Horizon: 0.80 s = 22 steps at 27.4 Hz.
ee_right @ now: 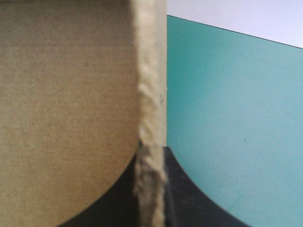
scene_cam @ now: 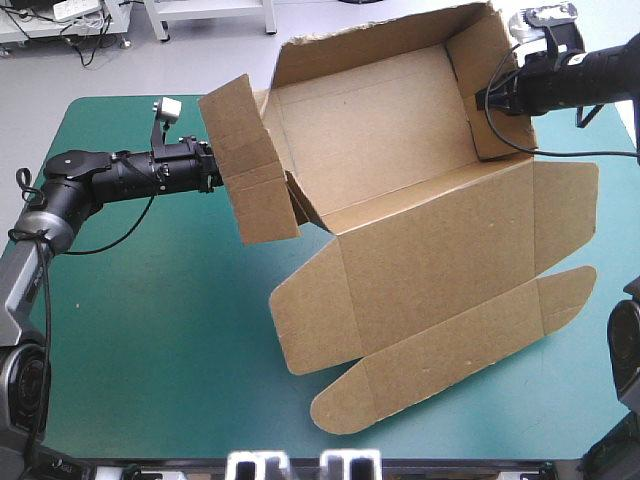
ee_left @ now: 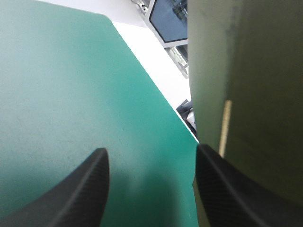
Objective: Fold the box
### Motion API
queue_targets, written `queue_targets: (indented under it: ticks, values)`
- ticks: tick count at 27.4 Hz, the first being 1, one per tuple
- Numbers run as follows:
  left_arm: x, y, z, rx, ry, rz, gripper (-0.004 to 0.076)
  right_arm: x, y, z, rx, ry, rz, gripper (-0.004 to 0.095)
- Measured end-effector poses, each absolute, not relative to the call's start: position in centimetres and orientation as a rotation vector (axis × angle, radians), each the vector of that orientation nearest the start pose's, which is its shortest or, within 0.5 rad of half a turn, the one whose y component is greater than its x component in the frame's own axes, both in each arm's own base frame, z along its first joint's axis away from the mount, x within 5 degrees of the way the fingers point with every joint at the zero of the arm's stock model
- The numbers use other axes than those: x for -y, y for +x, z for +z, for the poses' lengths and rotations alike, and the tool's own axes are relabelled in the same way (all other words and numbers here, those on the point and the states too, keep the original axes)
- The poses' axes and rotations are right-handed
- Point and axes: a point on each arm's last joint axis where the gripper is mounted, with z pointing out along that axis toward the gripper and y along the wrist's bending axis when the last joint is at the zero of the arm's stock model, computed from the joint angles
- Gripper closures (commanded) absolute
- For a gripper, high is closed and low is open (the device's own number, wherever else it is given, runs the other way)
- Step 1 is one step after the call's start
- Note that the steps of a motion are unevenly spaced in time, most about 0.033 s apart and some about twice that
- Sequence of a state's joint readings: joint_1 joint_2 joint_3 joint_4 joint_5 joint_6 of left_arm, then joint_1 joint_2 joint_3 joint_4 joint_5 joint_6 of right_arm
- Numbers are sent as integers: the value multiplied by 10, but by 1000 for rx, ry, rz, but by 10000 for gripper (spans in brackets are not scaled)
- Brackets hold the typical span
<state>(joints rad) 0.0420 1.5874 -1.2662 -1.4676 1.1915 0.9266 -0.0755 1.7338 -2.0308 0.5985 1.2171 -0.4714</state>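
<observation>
Above the teal-green desk cover (scene_cam: 150, 340) hangs the brown box (scene_cam: 400, 190), a tray with its lid flat, from centre to 1 o'clock. The right fingers (ee_right: 189, 194) clamp its 2 o'clock wall. The left fingers (ee_left: 80, 194) gape beside its 9 o'clock flap, hidden from above.

This is a robotics lab or test workshop rather than a home or an office. The desk (scene_cam: 150, 330) has a plain teal-green cover and stands on a smooth, pale grey floor (scene_cam: 215, 65). Two black jointed machines, the left arm (scene_cam: 120, 178) and the right arm (scene_cam: 590, 75), reach over it from either side to the box (scene_cam: 430, 260). Beyond the desk's far edge stand white metal-framed benches (scene_cam: 160, 20), with loose dark cables (scene_cam: 85, 42) trailing beneath them onto the floor.
</observation>
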Motion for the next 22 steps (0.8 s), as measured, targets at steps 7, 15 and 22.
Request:
queue_targets:
  ticks: [7, 15, 22]
  values:
    - [71, 309, 374, -1910, 402, -1368, 226, -49, 375, 450, -2194, -445, 452, 932]
    - [71, 306, 376, -1947, 455, -1305, 227, -79, 393, 434, -2199, -418, 424, 932]
    - [65, 318, 372, -1973, 340, -1145, 229, -90, 406, 420, -2221, -365, 391, 932]
